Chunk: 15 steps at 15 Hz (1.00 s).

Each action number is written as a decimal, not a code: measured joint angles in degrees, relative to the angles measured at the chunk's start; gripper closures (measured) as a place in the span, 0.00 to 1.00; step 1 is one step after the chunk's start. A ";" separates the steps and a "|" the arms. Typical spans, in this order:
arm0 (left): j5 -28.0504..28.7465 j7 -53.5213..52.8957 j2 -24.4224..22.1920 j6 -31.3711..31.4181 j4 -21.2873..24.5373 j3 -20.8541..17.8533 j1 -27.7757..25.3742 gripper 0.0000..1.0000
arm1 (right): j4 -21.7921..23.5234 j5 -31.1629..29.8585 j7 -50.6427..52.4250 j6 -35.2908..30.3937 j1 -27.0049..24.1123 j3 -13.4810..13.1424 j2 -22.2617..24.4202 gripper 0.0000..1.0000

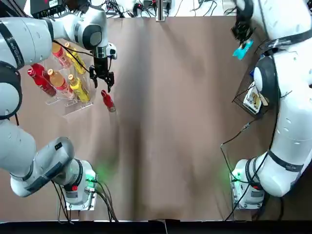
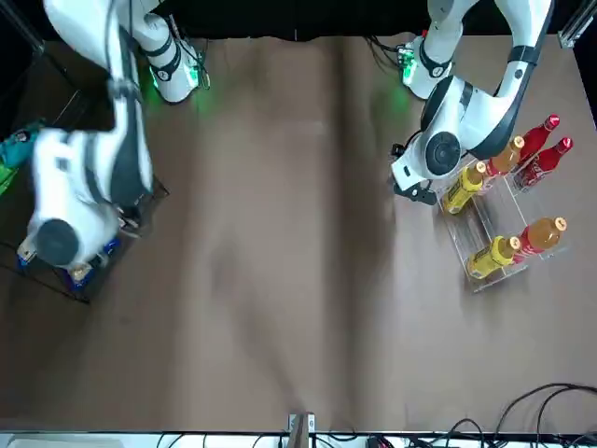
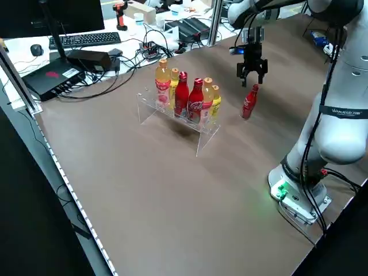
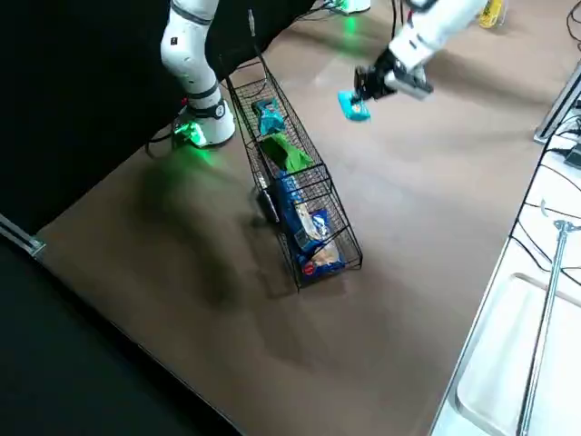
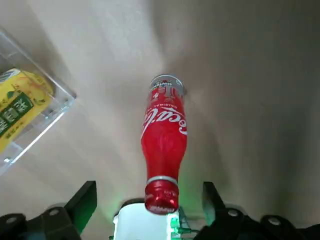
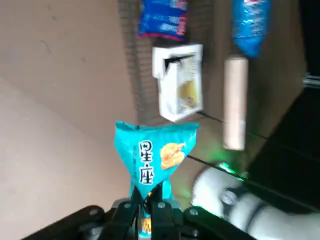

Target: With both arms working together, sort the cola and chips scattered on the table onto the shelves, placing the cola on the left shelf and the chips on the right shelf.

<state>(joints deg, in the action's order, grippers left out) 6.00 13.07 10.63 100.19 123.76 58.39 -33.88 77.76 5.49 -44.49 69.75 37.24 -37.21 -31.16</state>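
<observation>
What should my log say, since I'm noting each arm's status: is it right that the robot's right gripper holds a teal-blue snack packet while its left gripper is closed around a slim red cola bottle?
Not quite: the left gripper is open, the slim red cola bottle unheld between its parted fingers, as the left wrist view shows.

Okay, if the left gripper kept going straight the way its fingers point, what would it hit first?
Probably the slim red cola bottle standing on the brown table, though the exact gap is hard to judge.
</observation>
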 joint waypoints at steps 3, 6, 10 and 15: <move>0.00 0.06 0.59 1.82 1.15 -0.02 -0.01 0.11 | -4.74 -2.68 9.57 -10.22 -0.17 -4.63 5.71 0.92; 0.00 0.25 0.70 2.05 1.25 -0.01 0.06 0.26 | -4.84 -12.16 23.36 -19.90 -1.22 -6.08 16.77 0.94; 0.00 0.71 0.70 2.05 1.26 0.01 0.11 0.35 | 0.21 -14.90 25.63 -22.08 -3.32 -6.06 18.77 0.94; 0.00 2.04 0.70 2.05 1.34 0.02 0.15 0.43 | 7.78 -15.74 25.76 -18.60 -4.97 -6.03 18.50 0.93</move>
<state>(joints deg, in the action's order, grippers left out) 6.00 15.11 11.33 102.24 125.10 58.41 -33.72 85.54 -10.25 -18.72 51.15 32.27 -43.24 -12.66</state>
